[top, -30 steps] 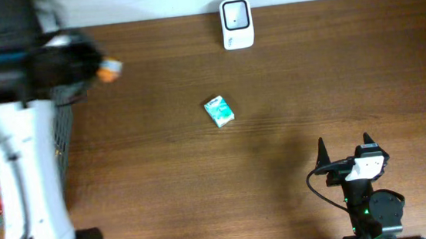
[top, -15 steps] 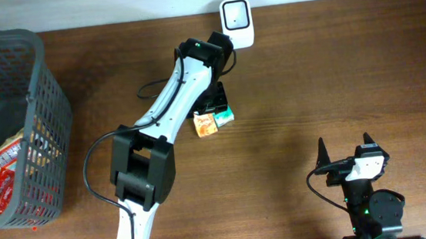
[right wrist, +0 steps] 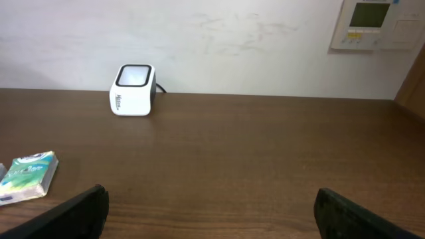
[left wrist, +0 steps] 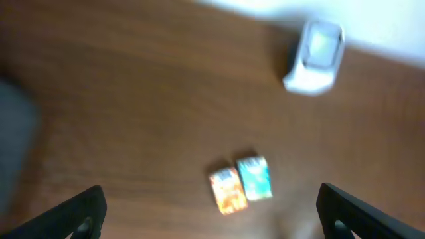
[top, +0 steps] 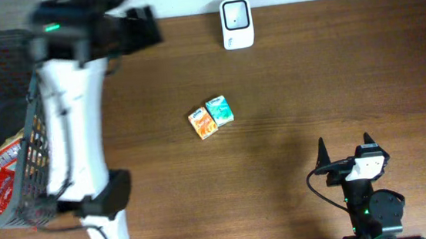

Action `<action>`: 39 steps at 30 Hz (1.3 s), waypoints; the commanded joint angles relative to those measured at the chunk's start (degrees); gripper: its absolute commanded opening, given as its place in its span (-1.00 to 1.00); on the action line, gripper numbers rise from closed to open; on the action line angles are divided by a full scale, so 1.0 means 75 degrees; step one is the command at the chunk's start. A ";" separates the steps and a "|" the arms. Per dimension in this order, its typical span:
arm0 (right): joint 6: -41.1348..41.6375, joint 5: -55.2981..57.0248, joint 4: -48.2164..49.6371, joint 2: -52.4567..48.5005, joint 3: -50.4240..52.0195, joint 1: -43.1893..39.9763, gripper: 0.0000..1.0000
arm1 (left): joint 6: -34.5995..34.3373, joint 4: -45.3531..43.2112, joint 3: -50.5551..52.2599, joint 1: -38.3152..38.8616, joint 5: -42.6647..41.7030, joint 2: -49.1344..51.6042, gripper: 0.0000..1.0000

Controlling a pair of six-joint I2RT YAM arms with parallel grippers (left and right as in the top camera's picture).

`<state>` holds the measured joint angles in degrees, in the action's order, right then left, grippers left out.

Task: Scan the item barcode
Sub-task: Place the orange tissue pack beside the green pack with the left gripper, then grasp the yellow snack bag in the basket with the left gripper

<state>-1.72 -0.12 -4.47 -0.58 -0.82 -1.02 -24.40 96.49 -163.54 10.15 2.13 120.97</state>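
Note:
Two small packets lie side by side mid-table: an orange one [top: 202, 123] [left wrist: 228, 190] and a teal one [top: 219, 111] [left wrist: 255, 178] [right wrist: 30, 174]. The white barcode scanner [top: 235, 23] [left wrist: 314, 56] [right wrist: 134, 81] stands at the table's far edge. My left gripper [top: 147, 28] [left wrist: 212, 216] is open and empty, blurred with motion, high over the table's back left and well away from both packets. At the front right, my right gripper [top: 345, 148] [right wrist: 212, 212] rests open with nothing between its fingers. No barcode is visible on either packet.
A dark mesh basket [top: 37, 96] holding several more packets stands at the table's left end, partly behind the white left arm [top: 74, 124]. A wall panel [right wrist: 372, 23] shows behind the table in the right wrist view.
The left gripper brought the orange packet from the basket side, set it down beside the teal packet, opened, and swung back up to the far left. The right arm stayed still.

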 commanded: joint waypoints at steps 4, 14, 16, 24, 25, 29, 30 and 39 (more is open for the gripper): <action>0.0003 -0.0041 -0.0009 0.0050 0.0067 0.0041 0.97 | -0.0102 0.0032 -0.0070 -0.3459 -0.0163 -0.1052 0.99; 0.0006 -0.0041 -0.0009 0.0050 0.0067 0.0041 0.97 | -0.3054 -0.1416 0.4264 -0.6572 -0.0376 -0.0988 0.98; 0.0006 -0.0041 -0.0009 0.0050 0.0067 0.0041 0.97 | -0.3054 -0.2122 0.5476 -0.6612 -0.0370 -0.0988 0.99; 0.0006 -0.0041 -0.0009 0.0050 0.0067 0.0041 0.97 | -0.3057 -0.4966 0.8495 -0.6604 -0.0315 -0.0988 0.94; 0.0006 -0.0041 -0.0009 0.0050 0.0067 0.0041 0.97 | -0.3057 -0.5415 0.8856 -0.6601 -0.0318 -0.0988 0.91; 0.0006 -0.0041 -0.0009 0.0050 0.0067 0.0041 0.97 | -0.3054 -0.7064 1.0249 -0.6452 -0.0306 -0.0988 0.74; 0.0006 -0.0041 -0.0009 0.0050 0.0067 0.0041 0.97 | -0.3054 -0.7297 1.0468 -0.6432 -0.0286 -0.0988 0.69; 0.0006 -0.0041 -0.0009 0.0050 0.0067 0.0041 0.97 | -0.3045 -0.7720 1.1217 -0.6403 0.0895 -0.0988 -0.53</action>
<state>-1.74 -0.12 -4.47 -0.58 -0.82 -1.02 -47.68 37.89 -81.30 -37.60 5.63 113.45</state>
